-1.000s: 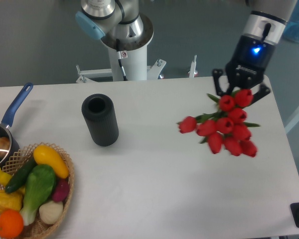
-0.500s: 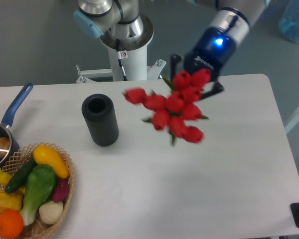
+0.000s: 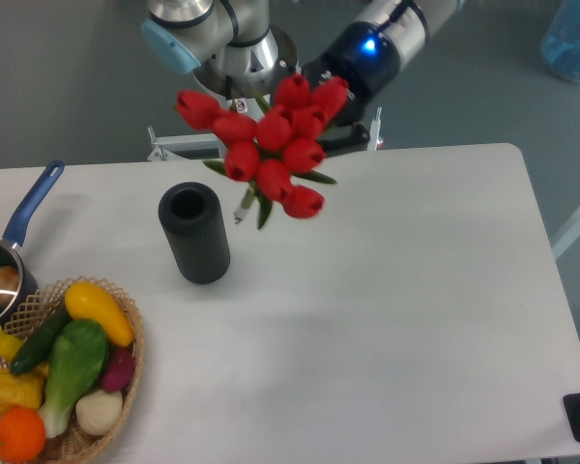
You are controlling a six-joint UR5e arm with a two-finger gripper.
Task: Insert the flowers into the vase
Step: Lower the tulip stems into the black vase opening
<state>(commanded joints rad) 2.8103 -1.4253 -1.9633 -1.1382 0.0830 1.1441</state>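
1. White tabletop fills most of the frame, with a grey floor behind it and the robot's pedestal at the top centre.
2. The flowers hang in the air in the upper centre of the frame, red buds fanned toward the camera, with green leaves and a pale stem end pointing down and left.
3. The gripper sits just behind the bunch at the upper centre. It appears closed on the flowers, carrying them clear of the table, though the buds hide its fingertips.
4. The vase stands upright on the table at centre left, its round opening facing up and unoccupied. The stem end is near it, to its right and above its rim, not yet over the opening.
5. The step in hand looks like the carry toward the vase. The next move calls for bringing the stems above the opening, tipping the bunch closer to upright, then lowering it in.
6. A blue-handled saucepan sits at the left edge, and a wicker basket of vegetables occupies the lower left corner, both well apart from the bunch.
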